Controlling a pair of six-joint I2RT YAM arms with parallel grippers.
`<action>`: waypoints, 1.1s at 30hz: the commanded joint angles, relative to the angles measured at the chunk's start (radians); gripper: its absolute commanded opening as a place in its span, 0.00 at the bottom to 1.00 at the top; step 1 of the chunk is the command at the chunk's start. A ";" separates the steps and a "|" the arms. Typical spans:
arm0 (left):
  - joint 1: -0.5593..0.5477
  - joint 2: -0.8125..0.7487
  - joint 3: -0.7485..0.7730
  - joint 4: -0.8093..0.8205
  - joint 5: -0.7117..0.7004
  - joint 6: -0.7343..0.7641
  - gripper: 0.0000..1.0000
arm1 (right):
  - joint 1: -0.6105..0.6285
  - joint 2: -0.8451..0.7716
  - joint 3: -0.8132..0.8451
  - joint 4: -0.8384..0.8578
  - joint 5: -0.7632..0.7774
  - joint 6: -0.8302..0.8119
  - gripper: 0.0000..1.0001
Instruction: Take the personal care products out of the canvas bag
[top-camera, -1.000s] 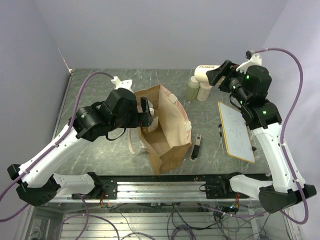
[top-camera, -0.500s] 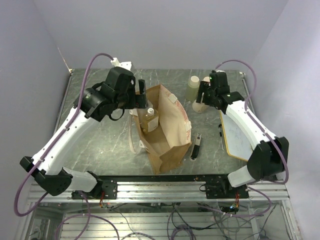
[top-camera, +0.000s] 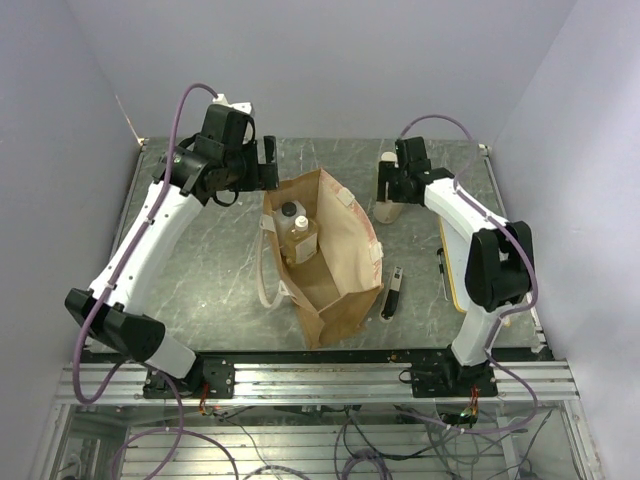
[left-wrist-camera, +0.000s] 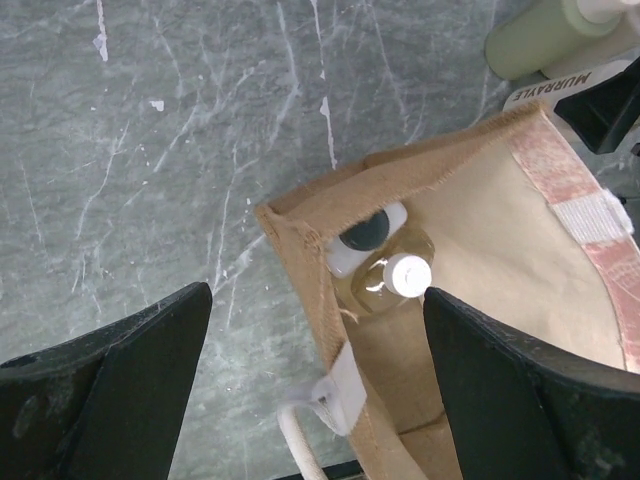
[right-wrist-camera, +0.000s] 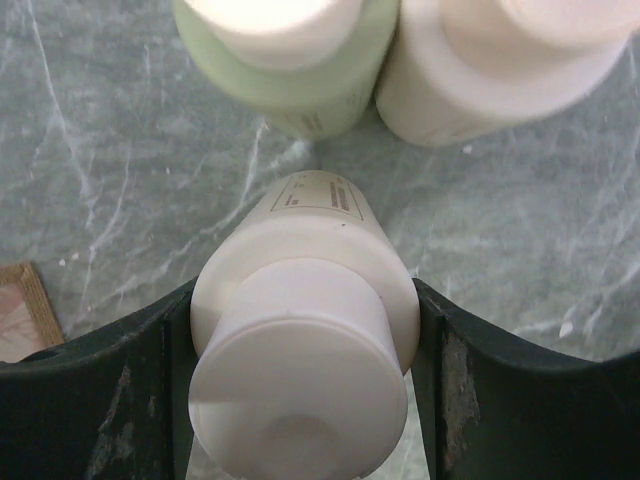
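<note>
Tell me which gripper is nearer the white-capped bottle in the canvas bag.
Left. The left gripper hangs open over the canvas bag's far-left corner, above the white-capped bottle; the right gripper is past the bag's right side, jaws shut on a cream bottle.

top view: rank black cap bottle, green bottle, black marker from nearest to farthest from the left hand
From the left hand:
1. black-capped bottle, inside the canvas bag
2. green bottle, back right
3. black marker, right of the bag, near side
</note>
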 joint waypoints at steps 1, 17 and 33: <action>0.044 0.031 0.033 0.050 0.072 0.030 0.98 | -0.005 0.035 0.121 0.090 0.008 -0.048 0.00; 0.073 0.079 0.043 0.043 0.074 0.073 0.98 | -0.005 0.176 0.229 0.063 0.019 -0.053 0.36; 0.072 -0.177 -0.208 0.008 0.167 -0.116 0.98 | -0.004 -0.051 0.130 -0.078 -0.001 0.012 1.00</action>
